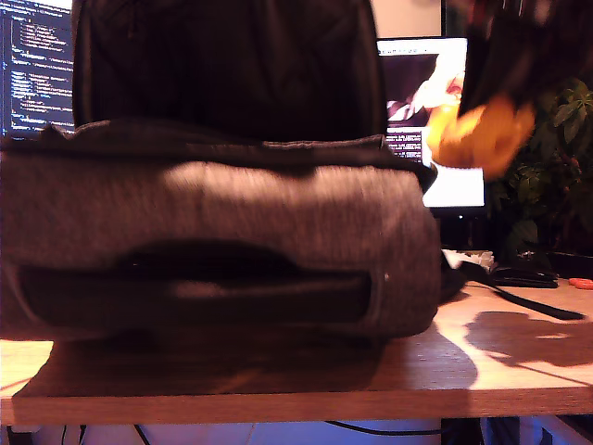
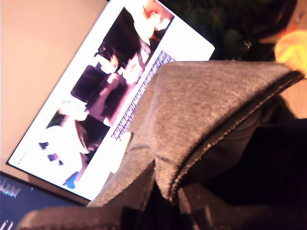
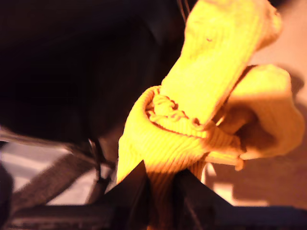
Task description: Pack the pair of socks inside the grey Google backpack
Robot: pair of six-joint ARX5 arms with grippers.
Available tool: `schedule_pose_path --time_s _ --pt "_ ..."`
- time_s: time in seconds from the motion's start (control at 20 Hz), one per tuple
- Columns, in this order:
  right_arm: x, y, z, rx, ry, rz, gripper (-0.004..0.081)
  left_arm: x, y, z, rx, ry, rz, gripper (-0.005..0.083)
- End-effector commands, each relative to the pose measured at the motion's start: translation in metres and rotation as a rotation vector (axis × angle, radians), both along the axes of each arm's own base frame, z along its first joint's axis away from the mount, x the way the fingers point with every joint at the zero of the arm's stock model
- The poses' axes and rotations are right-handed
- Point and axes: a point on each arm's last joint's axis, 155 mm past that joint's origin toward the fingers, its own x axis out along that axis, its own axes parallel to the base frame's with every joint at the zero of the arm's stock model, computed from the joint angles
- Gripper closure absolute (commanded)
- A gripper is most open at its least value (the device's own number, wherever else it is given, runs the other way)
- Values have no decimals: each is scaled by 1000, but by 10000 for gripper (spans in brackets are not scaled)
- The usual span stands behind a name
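The grey Google backpack [image 1: 278, 222] lies on the wooden table [image 1: 519, 371] and fills most of the exterior view, its dark-lined flap [image 1: 232, 65] standing up behind it. The pair of socks [image 1: 482, 134], a yellow-orange ribbed bundle [image 3: 192, 124], hangs in the air above the bag's end at the exterior view's right. My second gripper [image 3: 163, 179] is shut on the socks from above; it shows only as a dark blur [image 1: 505, 65]. In the first wrist view, a grey zipper-edged fold of the backpack [image 2: 206, 110] runs down into my first gripper [image 2: 165, 201], whose dark jaws look shut on it.
Two lit monitors stand behind the bag, one with code [image 1: 37, 65] and one with a picture [image 1: 417, 102]. A leafy plant [image 1: 556, 158] stands at the exterior view's right. A black strap [image 1: 533, 304] and a dark small object [image 1: 523, 275] lie on the table there.
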Motion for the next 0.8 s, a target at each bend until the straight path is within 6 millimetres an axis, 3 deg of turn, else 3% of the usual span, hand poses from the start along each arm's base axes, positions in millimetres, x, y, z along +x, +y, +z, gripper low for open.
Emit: schedule_pose_path --time_s 0.0,0.25,0.4,0.6,0.75 --pt "-10 -3 0 0 -35 -5 780 -4 0 25 -56 -40 -20 798" --pt "-33 18 -14 41 -153 79 780 -1 3 23 -49 -32 -19 798" --pt "-56 59 -13 -6 -298 329 780 0 3 23 -52 -32 -25 798" --pt "-83 98 -15 -258 -534 739 780 -1 1 23 -53 -30 -42 798" --pt "-71 103 -17 -499 -699 880 781 -2 0 23 -53 -29 -46 798"
